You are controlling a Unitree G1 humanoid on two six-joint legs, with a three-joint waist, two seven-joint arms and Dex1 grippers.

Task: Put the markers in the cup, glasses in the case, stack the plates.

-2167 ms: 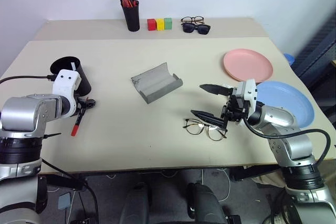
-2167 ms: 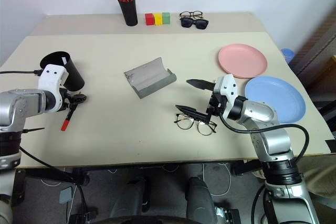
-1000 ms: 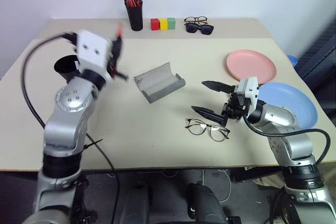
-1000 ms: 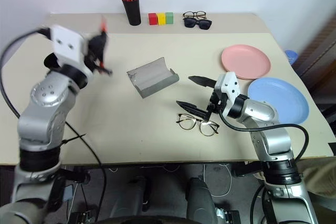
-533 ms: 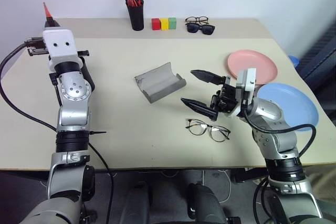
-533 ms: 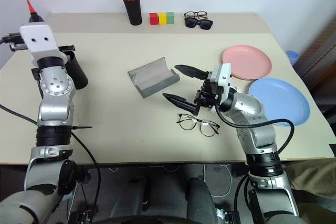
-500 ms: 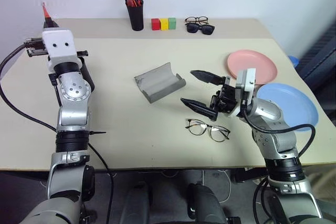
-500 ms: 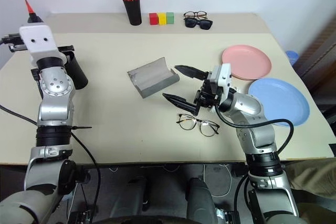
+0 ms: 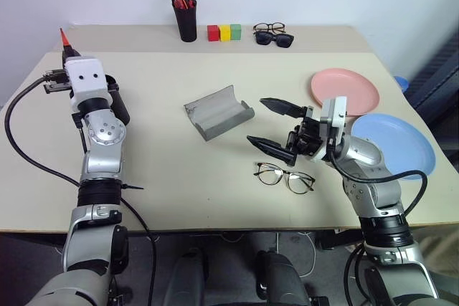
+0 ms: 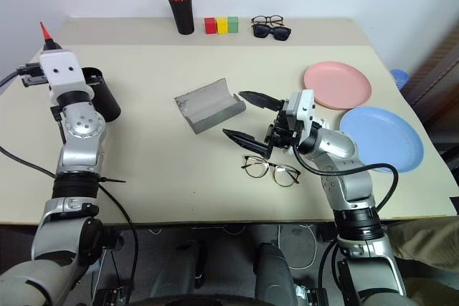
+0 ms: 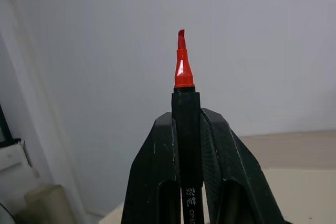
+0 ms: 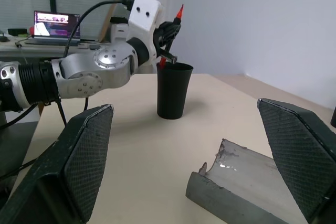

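One red marker (image 11: 183, 72), light, stiff and slick, is pinched mid-barrel in the left claw (image 12: 167, 33) over the cup (image 12: 174, 89), apparently above its rim; the right claw (image 9: 278, 126) gapes empty.

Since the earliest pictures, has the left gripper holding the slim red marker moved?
Yes. The left gripper, shut on the slim red marker, has risen from table level in front of the wide black plastic cup to above and behind it.
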